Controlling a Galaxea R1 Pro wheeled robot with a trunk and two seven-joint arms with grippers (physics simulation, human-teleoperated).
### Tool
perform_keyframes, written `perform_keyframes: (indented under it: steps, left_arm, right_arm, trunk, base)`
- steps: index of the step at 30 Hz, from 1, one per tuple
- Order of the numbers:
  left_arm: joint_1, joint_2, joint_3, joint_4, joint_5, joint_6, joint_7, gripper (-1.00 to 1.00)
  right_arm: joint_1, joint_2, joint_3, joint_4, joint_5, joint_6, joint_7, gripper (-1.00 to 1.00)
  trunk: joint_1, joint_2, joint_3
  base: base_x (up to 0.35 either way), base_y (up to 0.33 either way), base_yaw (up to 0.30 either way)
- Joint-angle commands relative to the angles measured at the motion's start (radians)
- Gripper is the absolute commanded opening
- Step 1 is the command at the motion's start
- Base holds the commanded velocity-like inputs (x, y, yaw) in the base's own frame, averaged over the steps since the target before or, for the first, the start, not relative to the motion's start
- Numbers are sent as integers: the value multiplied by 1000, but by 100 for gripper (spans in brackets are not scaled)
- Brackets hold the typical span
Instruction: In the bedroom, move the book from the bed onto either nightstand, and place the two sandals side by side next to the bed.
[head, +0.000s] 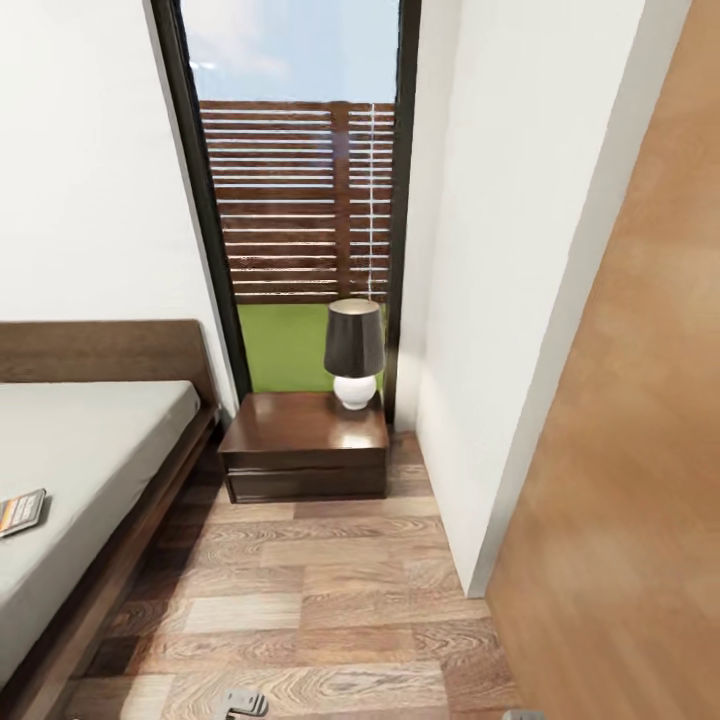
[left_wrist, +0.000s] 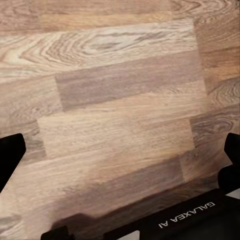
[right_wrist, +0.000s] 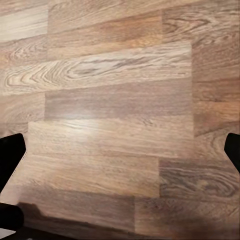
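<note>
In the left wrist view, the left gripper (left_wrist: 120, 150) points down at bare wood-plank floor (left_wrist: 120, 100). Its two dark fingertips (left_wrist: 11, 155) sit far apart at opposite edges of the picture, so the gripper is wide open, with nothing between the fingers. A dark band of the gripper body printed "GALAXEA AI" crosses the near edge.

In the right wrist view, the right gripper (right_wrist: 120, 150) is the same: dark fingertips (right_wrist: 10, 152) spread to the picture's two sides, wide open, holding nothing, with only floor planks beneath.

In the head view, small grey parts of the robot show at the bottom edge, above the floor. Ahead, at the far end of a narrow strip of floor, stands the nightstand (head: 305, 445), a low dark-brown cabinet with a shiny flat top. A lamp (head: 354, 352) with a dark shade and a round white base stands on its back right corner. Behind it a tall dark-framed window (head: 300, 200) shows a slatted brown fence, grass and sky.

To the left is the bed (head: 90, 450), with a dark wooden frame, a headboard against the white wall, and a light grey mattress. The book (head: 22, 511) lies flat on the mattress at the picture's left edge, partly cut off, its orange band visible. A wood-toned panel (head: 630, 450) rises on the right, beside a white wall.
</note>
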Motion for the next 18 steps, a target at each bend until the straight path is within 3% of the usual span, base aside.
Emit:
perform_keyframes:
  steps: [1, 10, 18]
  left_arm:
    - [-1, 0, 8, 1, -10, -3, -3, 100]
    - [-1, 1, 8, 1, -10, -3, -3, 100]
    - [-1, 1, 8, 1, -10, -3, -3, 100]
  right_arm:
    - [-2, 0, 1, 5, -10, -5, 7, 100]
    - [-2, 0, 1, 5, -10, -5, 7, 100]
    - [-2, 0, 1, 5, -10, -5, 7, 100]
  trunk:
    - [0, 0, -1]
    - [0, 0, -1]
    - [0, 0, -1]
  base:
    - [129, 0, 159]
    - [69, 0, 49]
    - [268, 0, 2]
